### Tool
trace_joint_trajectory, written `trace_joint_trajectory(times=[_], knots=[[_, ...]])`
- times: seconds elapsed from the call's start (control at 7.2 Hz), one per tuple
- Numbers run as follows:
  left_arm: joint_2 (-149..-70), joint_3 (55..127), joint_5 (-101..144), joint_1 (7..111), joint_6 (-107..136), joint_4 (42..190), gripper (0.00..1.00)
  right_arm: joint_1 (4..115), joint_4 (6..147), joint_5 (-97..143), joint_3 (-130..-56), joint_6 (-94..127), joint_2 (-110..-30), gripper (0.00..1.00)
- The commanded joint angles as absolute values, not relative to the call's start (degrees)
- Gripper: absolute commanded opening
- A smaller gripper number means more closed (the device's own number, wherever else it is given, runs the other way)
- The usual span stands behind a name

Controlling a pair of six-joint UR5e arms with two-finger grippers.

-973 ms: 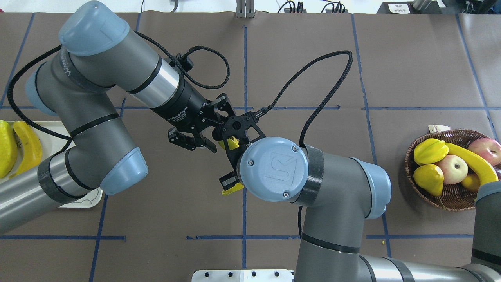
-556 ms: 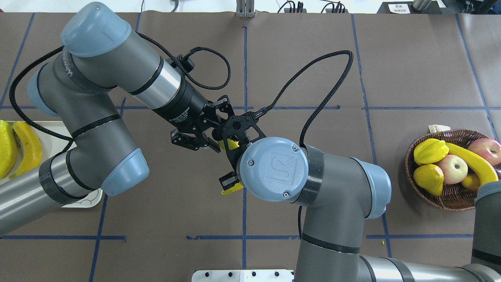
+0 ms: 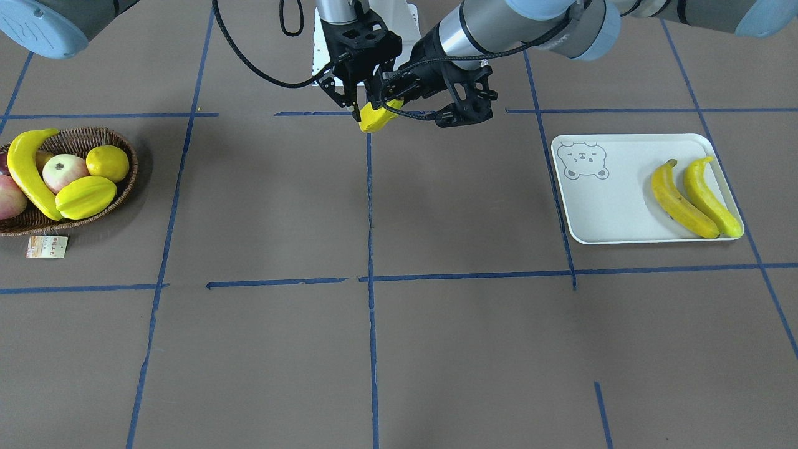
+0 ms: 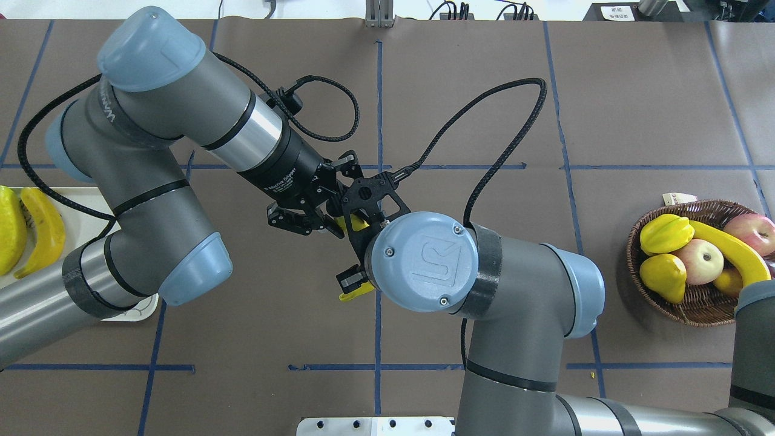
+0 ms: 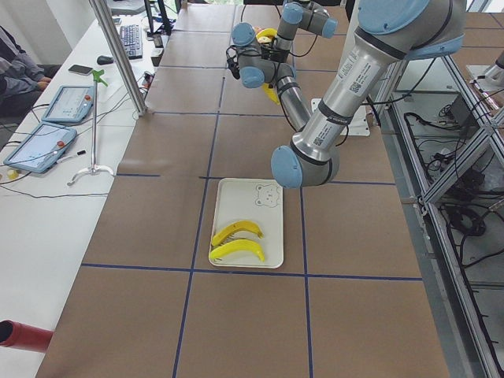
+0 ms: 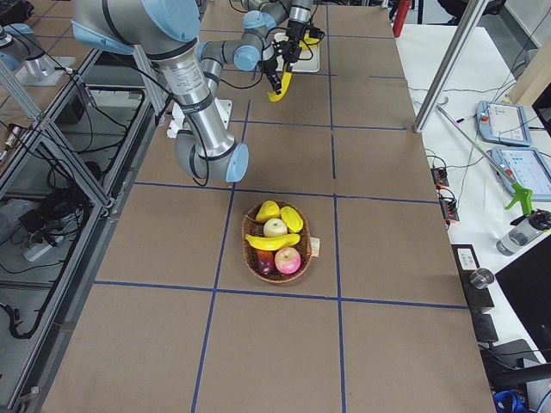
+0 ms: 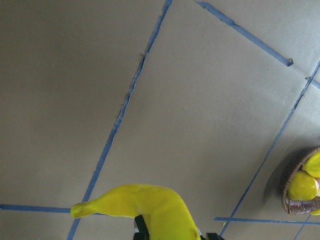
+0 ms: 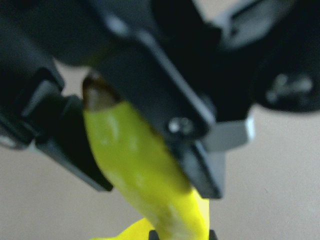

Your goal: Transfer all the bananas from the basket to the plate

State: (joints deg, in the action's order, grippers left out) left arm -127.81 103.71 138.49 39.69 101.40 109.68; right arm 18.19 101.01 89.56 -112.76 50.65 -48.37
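Lit brightly and evenly from overhead in every fixed view. Throws only a soft, faint shadow off the basket [image 3: 123,192] toward 4 o'clock in the front-facing view. Glints pale on the blue joint cap [image 4: 424,260] in the overhead view. Nearly washes out the white desk [image 5: 47,213] at 9 o'clock in the left side view. Badly out of focus in the right wrist view, smearing the banana [image 8: 145,185]. Sharp in the left wrist view, dimming toward 11 o'clock.

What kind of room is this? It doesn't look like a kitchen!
Probably a robot lab. Blue tape marks the table into squares, control tablets lie on a side bench, and the right gripper holds a banana up to the left gripper.
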Motion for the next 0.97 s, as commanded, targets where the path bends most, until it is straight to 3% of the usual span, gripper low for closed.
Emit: trace_joint_trajectory(times=[0.0,0.28,0.42,0.56,0.83], knots=[[-127.71,103.71,138.51,39.55,102.21,110.38,0.01,18.19,100.99,89.56,-112.76,50.63,-48.43,0.02],[-127.62,103.62,138.51,39.64,102.04,112.15,0.0,18.19,100.99,89.65,-112.94,50.63,-48.51,0.09],[-127.53,103.62,138.52,39.64,101.95,112.15,0.0,18.19,100.9,89.65,-113.03,50.71,-48.43,0.37],[-127.53,103.54,138.43,39.73,101.95,112.15,0.0,18.19,100.9,89.65,-113.38,50.54,-49.04,0.98],[-127.44,103.45,138.43,39.9,101.87,112.06,0.0,18.19,100.81,89.65,-113.47,50.62,-49.04,0.99]])
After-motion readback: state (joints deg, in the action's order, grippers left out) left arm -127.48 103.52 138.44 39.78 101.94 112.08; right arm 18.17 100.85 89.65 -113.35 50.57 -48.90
